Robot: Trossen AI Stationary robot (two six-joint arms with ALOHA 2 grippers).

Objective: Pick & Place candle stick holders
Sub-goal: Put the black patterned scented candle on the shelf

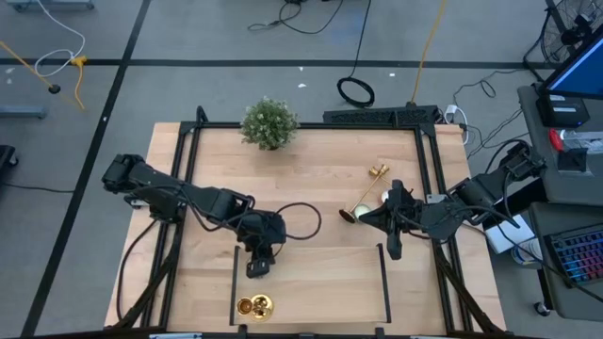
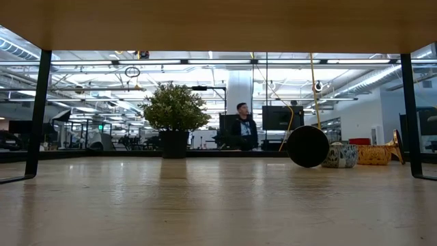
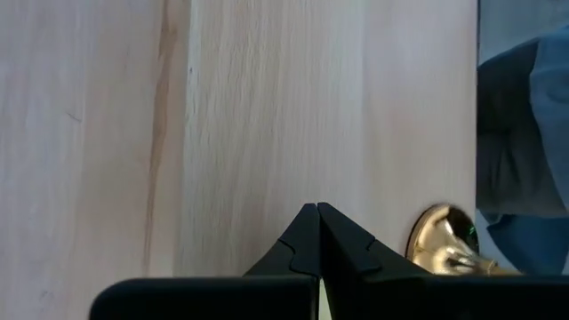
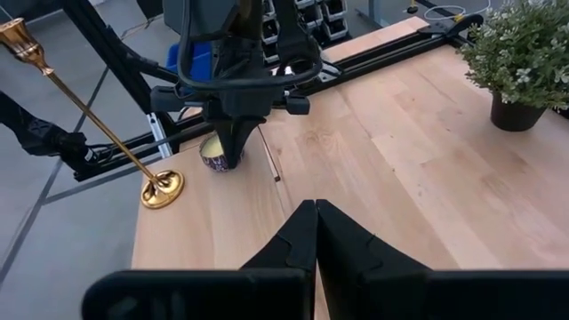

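My left gripper (image 1: 260, 266): its two dark fingers (image 3: 302, 240) are pressed together with nothing between them, pointing down over the near middle of the pale wooden table (image 1: 311, 188).
Nearest thing to it: a small patterned pot just below its fingers; then a tall shiny brass candlestick holder with a round flared base (image 1: 253, 305) at the table's near edge, just nearer than my left gripper and apart from it; my left wrist view shows its gold base (image 3: 442, 242) beside my fingertips, by the table edge.
My right gripper (image 1: 393, 247): fingers (image 4: 304, 233) pressed together, empty, at the right side of the table.
Beside my right arm: a long slim brass candlestick holder (image 1: 362, 201) lying tilted on the table, its round base towards the near left, its cup end (image 1: 378, 171) towards the far right.
Near its base: a small patterned pot (image 1: 385, 199), partly hidden by my right arm.
Far side of the table: a bushy green potted plant in a dark pot (image 1: 269, 123), upright, well apart from both grippers.
Room behind: a person (image 2: 242, 128) stands beyond the table.
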